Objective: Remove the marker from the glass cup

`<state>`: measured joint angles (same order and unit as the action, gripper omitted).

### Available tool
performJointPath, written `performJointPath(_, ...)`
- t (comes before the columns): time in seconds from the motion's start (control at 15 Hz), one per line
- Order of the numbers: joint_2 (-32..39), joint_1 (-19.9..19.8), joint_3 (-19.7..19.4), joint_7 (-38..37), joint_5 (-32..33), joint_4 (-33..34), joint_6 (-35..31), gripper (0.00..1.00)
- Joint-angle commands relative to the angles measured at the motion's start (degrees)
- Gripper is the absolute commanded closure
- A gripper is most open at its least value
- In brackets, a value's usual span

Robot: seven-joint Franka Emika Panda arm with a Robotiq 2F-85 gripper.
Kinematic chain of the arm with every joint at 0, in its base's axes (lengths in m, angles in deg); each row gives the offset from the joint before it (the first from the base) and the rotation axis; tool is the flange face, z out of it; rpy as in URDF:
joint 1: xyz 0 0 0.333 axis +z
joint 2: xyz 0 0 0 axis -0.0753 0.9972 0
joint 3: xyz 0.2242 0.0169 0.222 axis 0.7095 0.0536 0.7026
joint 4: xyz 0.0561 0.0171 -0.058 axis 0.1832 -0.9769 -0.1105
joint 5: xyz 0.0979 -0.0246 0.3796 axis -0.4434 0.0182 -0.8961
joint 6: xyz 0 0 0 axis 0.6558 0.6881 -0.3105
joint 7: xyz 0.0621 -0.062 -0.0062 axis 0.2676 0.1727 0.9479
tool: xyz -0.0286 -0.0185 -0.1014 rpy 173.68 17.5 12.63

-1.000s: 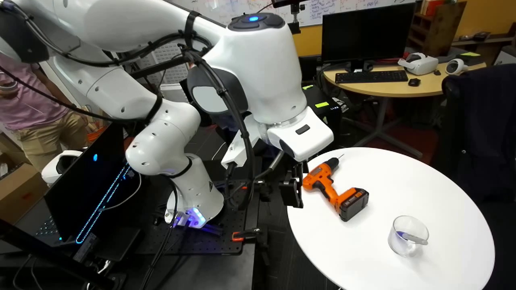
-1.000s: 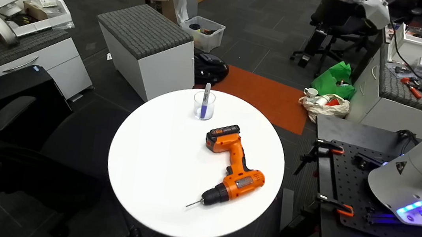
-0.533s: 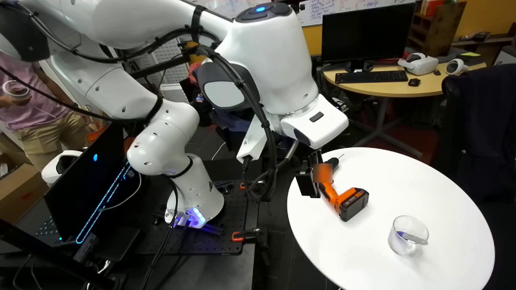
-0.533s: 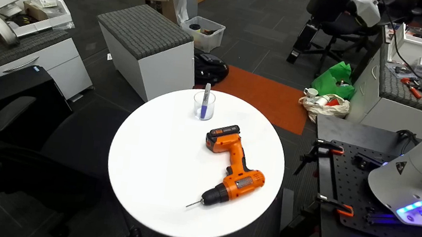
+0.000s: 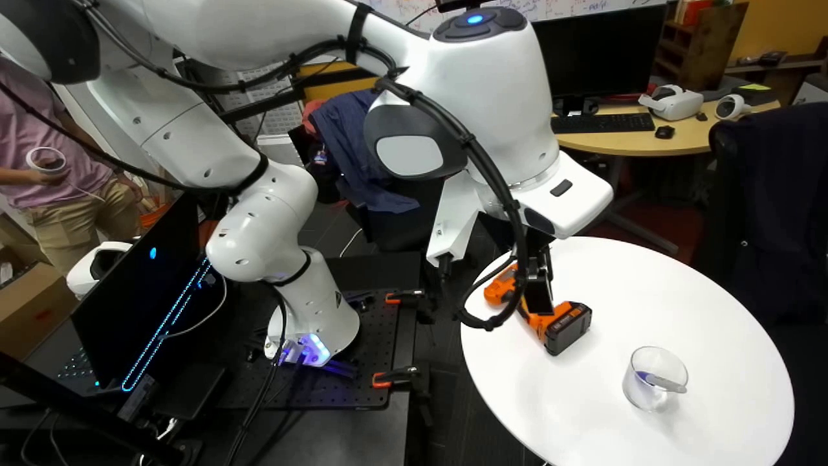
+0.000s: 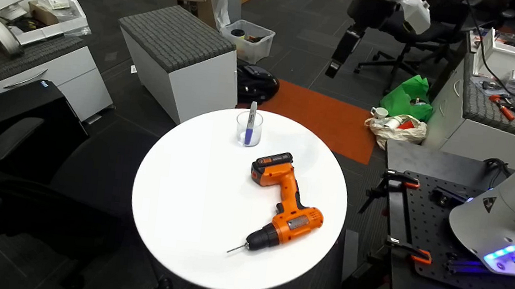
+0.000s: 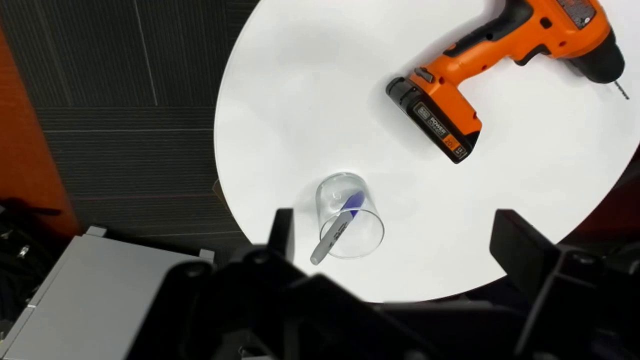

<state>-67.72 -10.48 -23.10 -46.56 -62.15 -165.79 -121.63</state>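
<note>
One marker lay aslant in a glass cup, below and beyond the claw, grey end uppermost; claw parted, unladen.

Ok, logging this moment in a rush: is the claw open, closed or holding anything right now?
Claw: open, holding nothing; the marker leans in the cup.

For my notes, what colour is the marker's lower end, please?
The lower end is purplish blue, clearest in the wrist view.
</note>
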Motion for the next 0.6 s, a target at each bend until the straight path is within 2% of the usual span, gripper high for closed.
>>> performJointPath(0.0,6.62,1.31,-0.57,3.81,-3.06,3.63,-3.29,0.00)
performJointPath(0.33,14.06,1.64,-0.10,6.17,-6.02,6.19,-9.29,0.00)
performJointPath(0.53,17.75,1.46,0.45,8.18,-8.01,7.98,-9.95,0.00)
